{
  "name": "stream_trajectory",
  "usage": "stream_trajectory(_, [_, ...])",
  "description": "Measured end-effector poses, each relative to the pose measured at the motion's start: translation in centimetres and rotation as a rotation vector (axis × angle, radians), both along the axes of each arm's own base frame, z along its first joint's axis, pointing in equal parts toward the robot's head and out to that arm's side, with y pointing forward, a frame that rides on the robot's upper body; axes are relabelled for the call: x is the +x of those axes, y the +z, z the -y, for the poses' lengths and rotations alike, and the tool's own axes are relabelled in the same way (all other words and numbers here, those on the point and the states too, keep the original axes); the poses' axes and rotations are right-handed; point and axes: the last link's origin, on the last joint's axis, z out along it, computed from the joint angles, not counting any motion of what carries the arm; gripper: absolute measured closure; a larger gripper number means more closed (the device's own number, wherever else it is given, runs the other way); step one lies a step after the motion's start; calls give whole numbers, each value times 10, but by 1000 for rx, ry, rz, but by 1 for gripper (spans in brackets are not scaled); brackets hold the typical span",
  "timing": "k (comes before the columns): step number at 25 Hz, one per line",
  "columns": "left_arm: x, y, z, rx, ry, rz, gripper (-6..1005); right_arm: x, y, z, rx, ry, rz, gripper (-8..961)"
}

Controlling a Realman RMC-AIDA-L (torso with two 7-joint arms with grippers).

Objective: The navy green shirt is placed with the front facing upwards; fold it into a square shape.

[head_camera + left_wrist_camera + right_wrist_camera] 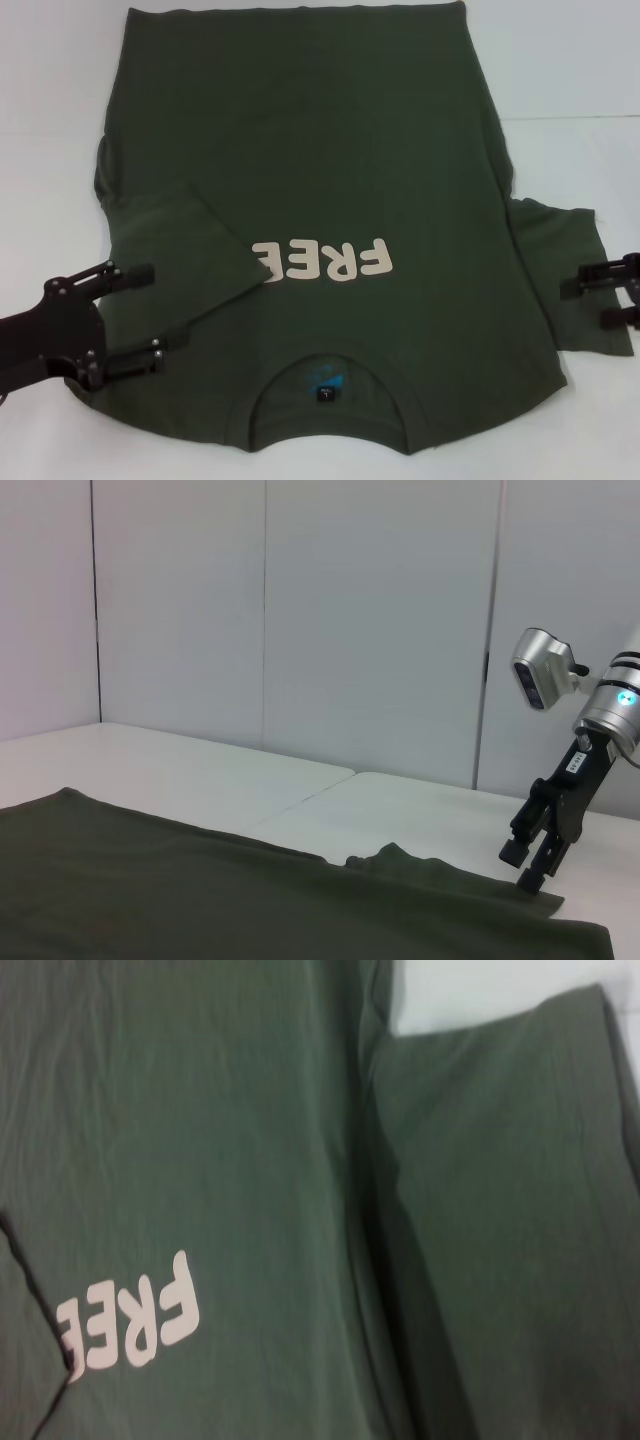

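The navy green shirt (330, 170) lies flat on the white table, front up, collar (325, 385) nearest me. Its left sleeve (190, 250) is folded inward over the chest and hides the end of the cream lettering (330, 262). My left gripper (148, 314) hovers open over the shirt's left shoulder, holding nothing. My right gripper (597, 300) stands open at the outer edge of the spread right sleeve (560, 270). The left wrist view shows the shirt (200, 890) and the right gripper (523, 867) just above the sleeve. The right wrist view shows the lettering (130, 1320) and sleeve (500, 1160).
The white table (560, 80) extends beyond the shirt on the left, right and far sides. Pale wall panels (300, 610) stand behind the table's far edge. The shirt's hem reaches the top of the head view.
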Motion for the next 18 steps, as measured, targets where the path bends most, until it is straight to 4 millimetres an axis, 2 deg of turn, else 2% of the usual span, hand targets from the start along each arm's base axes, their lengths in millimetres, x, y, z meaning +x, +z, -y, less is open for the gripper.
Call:
stream_trajectory(11, [2, 1, -2, 9, -3, 10, 164, -13, 33, -26, 41, 23, 73, 112])
stream_trajectory(18, [1, 1, -1, 9, 0, 10, 164, -13, 37, -36, 22, 27, 205, 112])
